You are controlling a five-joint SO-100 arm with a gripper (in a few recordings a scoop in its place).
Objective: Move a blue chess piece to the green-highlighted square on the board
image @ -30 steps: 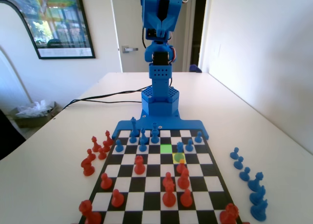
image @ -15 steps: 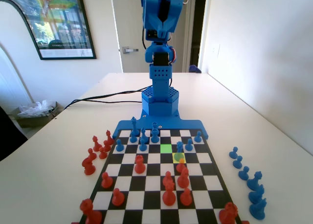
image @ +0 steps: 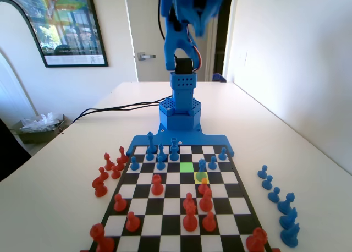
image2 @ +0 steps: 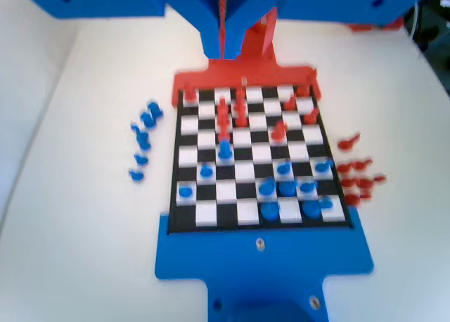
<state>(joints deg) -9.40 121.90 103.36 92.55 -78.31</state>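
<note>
A: So what's on the table, left to right, in the fixed view?

B: Far left there's a bunch of red pieces [image: 110, 169] sitting off the board [image: 176, 208], around 9 o'clock from its centre. More red ones stand on the near half of the board, and blue ones line the far rows. The green-highlighted square [image: 187, 166] is at about 12 o'clock from the board's centre, and it's bare. Right next to it, at its 4 o'clock, is the yellow square [image: 202, 177] with the blue chess piece [image: 202, 176] standing on it. Off to the right, at 3 o'clock, a row of blue pieces [image: 278, 200] sits on the table [image: 286, 147].

A: And the arm?

B: The blue arm's base is at 12 o'clock, at the far end of the board, and the arm is reared way up. In the wrist view the gripper [image2: 224, 34] hangs at the top, high above the whole board. Jaws look pressed together with nothing between them, though it's pretty blurry.
</note>
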